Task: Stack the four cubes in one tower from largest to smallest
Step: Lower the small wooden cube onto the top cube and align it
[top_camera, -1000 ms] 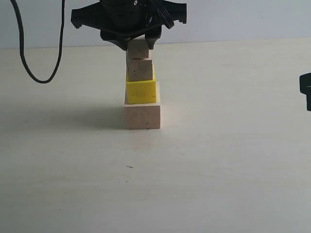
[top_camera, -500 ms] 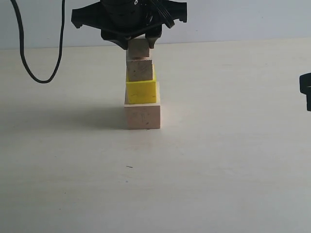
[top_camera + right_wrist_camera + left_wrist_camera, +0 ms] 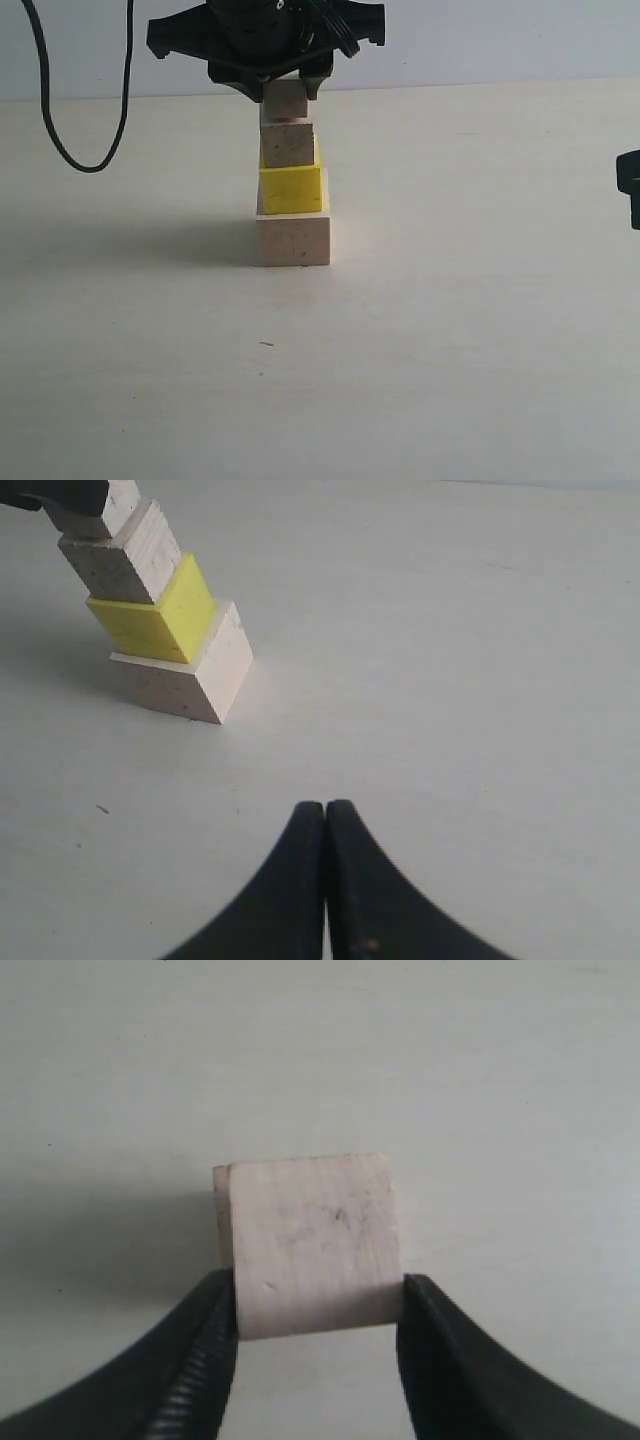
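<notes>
While your left gripper (image 3: pixel 318 1312) clamps the small pale bare-wood cube (image 3: pixel 315 1245) between its black fingers (image 3: pixel 190 1360), that cube sits at the very top of the column. It is directly above the large pale wood cube (image 3: pixel 293 240) that forms the base on the light tabletop (image 3: pixel 450 340). On that base cube rests the bright yellow cube (image 3: pixel 291 188), and on the yellow one the medium wood cube with striped grain (image 3: pixel 289 144). The small cube appears to touch the medium one's top face. Your right gripper (image 3: pixel 325 815) has its fingertips pressed together with nothing between them, well apart from the base cube and off to its right in the exterior view. You will see a black cable (image 3: pixel 60 140) looping down well to the left of the base cube.
</notes>
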`<state>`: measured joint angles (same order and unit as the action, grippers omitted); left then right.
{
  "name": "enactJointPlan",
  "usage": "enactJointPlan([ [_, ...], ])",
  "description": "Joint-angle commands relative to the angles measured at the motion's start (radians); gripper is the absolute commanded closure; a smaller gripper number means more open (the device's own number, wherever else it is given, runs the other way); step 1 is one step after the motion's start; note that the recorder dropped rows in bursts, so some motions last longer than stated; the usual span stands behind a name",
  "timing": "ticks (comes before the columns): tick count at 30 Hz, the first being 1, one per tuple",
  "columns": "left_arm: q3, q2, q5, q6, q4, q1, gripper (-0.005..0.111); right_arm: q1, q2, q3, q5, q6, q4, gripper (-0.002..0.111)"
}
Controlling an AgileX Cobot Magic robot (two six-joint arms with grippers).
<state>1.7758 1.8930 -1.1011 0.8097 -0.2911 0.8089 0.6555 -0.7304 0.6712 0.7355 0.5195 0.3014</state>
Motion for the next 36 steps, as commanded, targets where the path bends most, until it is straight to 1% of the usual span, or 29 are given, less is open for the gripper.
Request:
enactJointPlan([
  [1,0.008,0.002,0.005,0.002,-0.012,-0.002,0.107,-0.004,0.007,-0.007,-0.017,-0.005,-0.003,0.108],
  [8,0.008,0.002,0.0,0.0,-0.012,-0.002,0.107,-0.004,0.007,-0.007,-0.017,-0.005,-0.003,0.108],
  [10,0.008,0.002,-0.008,-0.002,-0.012,-0.002,0.103,-0.004,0.007,-0.007,-0.017,-0.005,-0.003,0.108],
  [11,0.008,0.002,-0.01,-0.002,-0.012,-0.002,0.094,-0.004,0.007,-0.007,-0.017,-0.005,-0.003,0.108],
  [12,0.008,0.002,-0.012,-0.002,-0.012,-0.002,0.088,-0.004,0.007,-0.007,-0.017,-0.005,-0.003,0.108],
  [13,0.008,0.002,-0.012,-0.002,-0.012,-0.002,0.079,-0.004,0.007,-0.007,-0.017,-0.005,-0.003,0.108],
  [17,0.008,0.002,-0.011,-0.018,-0.002,-0.002,0.06,-0.004,0.007,-0.007,-0.017,-0.004,-0.005,0.108],
  [20,0.008,0.002,-0.009,-0.02,0.007,-0.002,0.051,-0.004,0.007,-0.007,-0.017,-0.004,-0.005,0.108],
  [22,0.008,0.002,-0.004,-0.02,0.011,-0.002,0.049,-0.004,0.007,-0.007,-0.017,-0.004,-0.005,0.108],
  [36,0.008,0.002,0.001,-0.02,0.006,-0.002,0.051,-0.004,0.007,-0.007,-0.013,-0.023,-0.014,0.108],
])
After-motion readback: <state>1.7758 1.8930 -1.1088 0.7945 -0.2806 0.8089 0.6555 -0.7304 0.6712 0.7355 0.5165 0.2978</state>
